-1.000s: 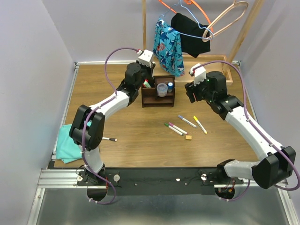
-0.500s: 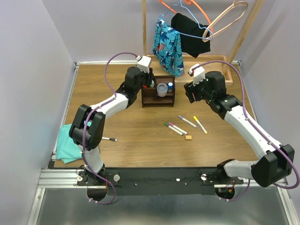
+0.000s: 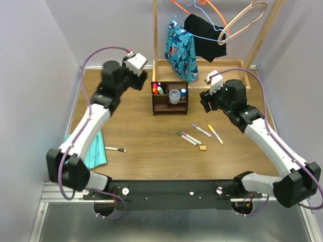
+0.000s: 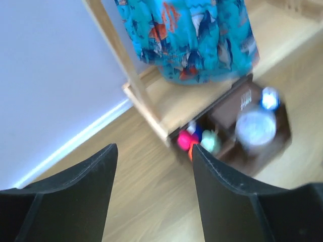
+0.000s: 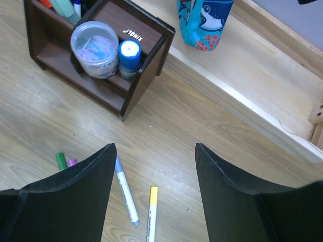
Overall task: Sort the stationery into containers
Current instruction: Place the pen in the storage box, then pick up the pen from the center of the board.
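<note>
Left wrist shows left gripper [image 4: 152, 148] spread wide, empty; right gripper [image 5: 154, 146] likewise.

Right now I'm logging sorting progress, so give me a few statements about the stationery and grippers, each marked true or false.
1. The clear round tub sits in the dark organizer. True.
2. The tan eraser is inside the organizer. False: it lies on the table.
3. The left gripper and right gripper are both open and empty. True.
4. The right gripper holds the yellow-capped marker. False: that marker lies on the table, ungripped.
</note>
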### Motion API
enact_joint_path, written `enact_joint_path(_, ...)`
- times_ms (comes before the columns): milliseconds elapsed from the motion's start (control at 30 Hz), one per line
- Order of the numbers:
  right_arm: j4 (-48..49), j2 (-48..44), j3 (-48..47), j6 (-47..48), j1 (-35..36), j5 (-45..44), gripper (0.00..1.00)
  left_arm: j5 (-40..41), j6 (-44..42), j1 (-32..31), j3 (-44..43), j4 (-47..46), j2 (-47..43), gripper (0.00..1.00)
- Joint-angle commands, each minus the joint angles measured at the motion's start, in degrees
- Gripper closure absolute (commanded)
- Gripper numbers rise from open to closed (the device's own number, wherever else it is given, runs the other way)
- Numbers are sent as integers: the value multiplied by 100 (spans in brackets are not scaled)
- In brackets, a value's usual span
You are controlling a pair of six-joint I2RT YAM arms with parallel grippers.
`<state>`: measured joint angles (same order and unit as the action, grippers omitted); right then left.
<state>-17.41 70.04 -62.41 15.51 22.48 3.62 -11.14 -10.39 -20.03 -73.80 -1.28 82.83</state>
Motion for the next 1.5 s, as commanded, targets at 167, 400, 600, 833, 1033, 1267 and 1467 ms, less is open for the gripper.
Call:
enact_joint_path(167, 54, -588, 598, 40, -16, 385, 29, -2368, -6834, 878, -751, 8016, 5, 37)
enact_joint_path(400, -78, -711, 652, 5, -24, 667, 29, -1541, -6889, 625, 1226, 6871, -345, 39)
enact_joint_path(600, -333, -755, 528, 119, -24, 588, 29, -1339, -6222, 334, 2001, 6017, -338, 41)
enact_joint_path(833, -491, -860, 590, 84, -24, 667, 29, -1120, -5974, 219, 2247, 5586, -162, 46)
enact_joint_path(1033, -404, -817, 616, 84, -24, 684, 29, -856, -6229, 210, 2396, 5709, -135, 50)
enact_joint_path(1267, -325, -755, 634, 75, -24, 675, 29, -478, -6388, 228, 2687, 5613, -109, 49)
enact_joint_path(1467, -289, -729, 669, 40, -16, 684, 29, -249, -6317, 263, 2687, 5384, 128, 49)
